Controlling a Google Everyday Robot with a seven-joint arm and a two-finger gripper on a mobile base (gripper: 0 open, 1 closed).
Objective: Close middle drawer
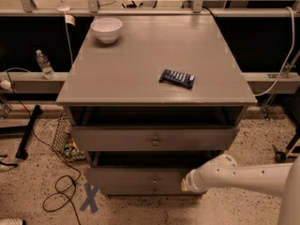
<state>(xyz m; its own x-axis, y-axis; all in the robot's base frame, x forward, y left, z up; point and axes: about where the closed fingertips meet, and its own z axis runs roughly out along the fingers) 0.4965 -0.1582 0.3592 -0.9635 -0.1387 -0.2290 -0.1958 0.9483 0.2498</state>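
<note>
**Tool and arm.** The white arm (pixel 243 177) comes in low from the right. The tool (pixel 184 185) at its end sits against the right part of the middle drawer (pixel 131 176), on its front face. Whether the tool is spread or pressed together cannot be told.

**Floor, left.** A blue tape cross (pixel 89 198) and a black cable (pixel 58 193) lie clear of the drawer's path.

**Task item.** The middle drawer is second down in the table (pixel 131 64) and stands partly out. A dark gap shows above its narrow front, and a tiny knob (pixel 154 181) sits at centre.
- **Handling (judgement):** stiff painted wood, not fragile, of moderate weight, and likely to slide with some friction.
- **Hold (judgement):** no grip is needed, since a flat push on the front will serve.
- **Risk (judgement):** contact well right of centre may skew so wide a drawer and bind it. A push nearer the knob should run truer. The painted face may let the tool slip.

**Adjacent.** The lowest drawer (pixel 131 190) shows just beneath. The taller upper drawer (pixel 117 138) also stands out and overhangs the middle one, so approach from above is blocked and the arm must keep low. A wire basket (pixel 61 137) stands beside the table's left flank.

**Farther.** On the table top lie a dark packet (pixel 176 78) and, toward the far left corner, a white bowl (pixel 107 28). A water bottle (pixel 45 63) stands on a ledge to the left. A hard shove could jolt the bowl.
</note>
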